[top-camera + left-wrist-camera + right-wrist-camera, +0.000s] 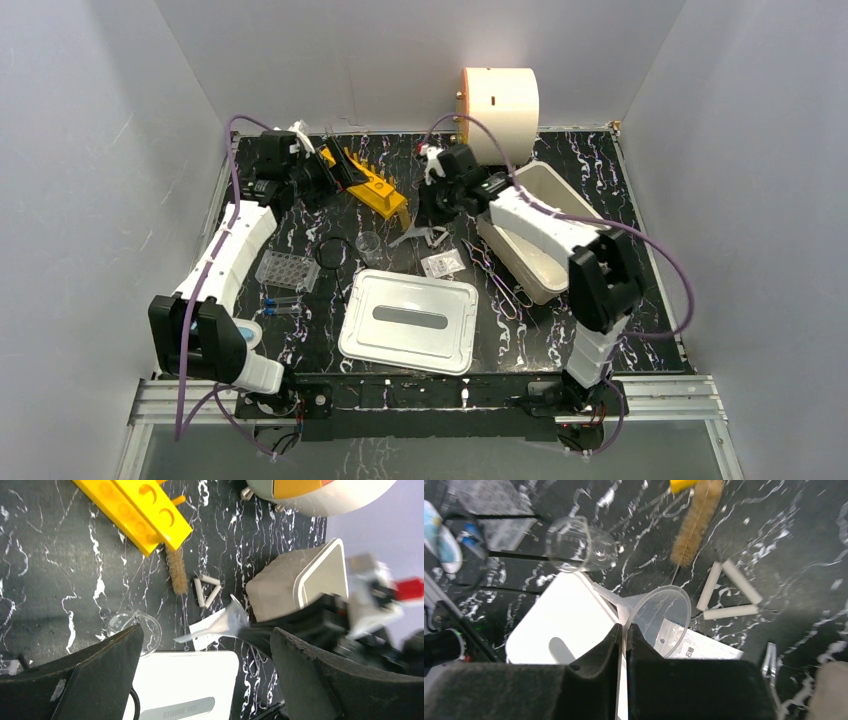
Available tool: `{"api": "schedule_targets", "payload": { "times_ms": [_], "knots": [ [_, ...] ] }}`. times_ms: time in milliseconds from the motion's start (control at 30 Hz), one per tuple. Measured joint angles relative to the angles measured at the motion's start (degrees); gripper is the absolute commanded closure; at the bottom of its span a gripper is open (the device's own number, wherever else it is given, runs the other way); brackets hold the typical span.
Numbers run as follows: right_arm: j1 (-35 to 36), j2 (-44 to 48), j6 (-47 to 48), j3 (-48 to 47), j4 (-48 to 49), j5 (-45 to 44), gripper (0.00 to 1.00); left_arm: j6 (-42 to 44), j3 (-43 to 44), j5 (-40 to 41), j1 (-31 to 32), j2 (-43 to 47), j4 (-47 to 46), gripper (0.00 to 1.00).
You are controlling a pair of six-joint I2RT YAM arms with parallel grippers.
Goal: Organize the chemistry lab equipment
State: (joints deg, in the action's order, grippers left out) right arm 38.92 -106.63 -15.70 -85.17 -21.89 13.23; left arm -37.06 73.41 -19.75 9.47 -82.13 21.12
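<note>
One rim edge sits clamped in your right end effector [624,630]: carry the funnel [664,612] level. Your left end effector [205,637] is spread apart.

Boxed in on three sides by plain, pale grey panels: left wall [100,150], back wall [380,50] and right wall [740,150], meeting in clean corners. Lit softly and evenly, with only weak shadows, and marked by a few faint scuffs on the left wall. Floored with a black surface [530,345] veined in white like marble, slightly glossy. Edged along the near side by a silver metal rail [670,400], with a dull grey strip below.
</note>
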Motion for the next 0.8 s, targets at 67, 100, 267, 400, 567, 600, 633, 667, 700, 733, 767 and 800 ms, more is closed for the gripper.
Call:
{"api": "schedule_targets", "payload": {
  "times_ms": [67,100,267,400,567,600,633,667,700,733,767,800],
  "knots": [
    [-1.3,4.4,1.5,0.7,0.4,1.4,1.0,0.5,1.7,0.7,0.0,-0.6,0.3,0.02],
    [-2.2,6.5,2.1,0.7,0.7,2.0,1.0,0.8,2.7,1.2,0.0,-0.8,0.5,0.02],
    [-7.5,15.1,3.8,0.4,2.4,2.1,1.0,2.6,7.0,3.9,0.0,-1.0,1.4,0.02],
    [-11.3,18.9,5.4,0.1,2.2,-1.6,1.0,3.0,7.7,4.7,0.0,-1.0,1.7,0.02],
    [-15.7,22.3,6.9,0.2,0.8,-11.8,0.99,2.7,7.7,4.6,0.0,-2.9,2.1,0.02],
    [-16.5,23.0,7.1,0.5,0.7,-14.5,0.99,2.5,7.8,4.5,0.0,-3.6,2.1,0.02],
    [-17.3,23.9,7.1,1.0,0.6,-17.2,0.99,2.3,7.9,4.3,0.0,-4.2,2.2,0.02],
    [-17.9,24.8,7.2,1.7,0.6,-19.9,1.0,2.1,8.1,4.1,0.0,-4.9,2.4,0.02],
    [-18.4,25.8,7.3,2.6,0.4,-22.5,1.0,1.9,8.3,3.9,0.0,-5.5,2.5,0.02],
    [-18.6,26.5,7.3,3.3,0.1,-24.6,1.0,1.6,8.6,3.7,0.0,-6.0,2.6,0.02],
    [-18.7,27.1,7.3,4.1,-0.4,-26.7,1.0,1.4,8.9,3.5,0.0,-6.4,2.7,0.02],
    [-18.7,27.5,7.3,4.9,-0.9,-28.6,1.0,1.1,9.4,3.2,0.0,-6.8,2.7,0.02]
  ]
}}
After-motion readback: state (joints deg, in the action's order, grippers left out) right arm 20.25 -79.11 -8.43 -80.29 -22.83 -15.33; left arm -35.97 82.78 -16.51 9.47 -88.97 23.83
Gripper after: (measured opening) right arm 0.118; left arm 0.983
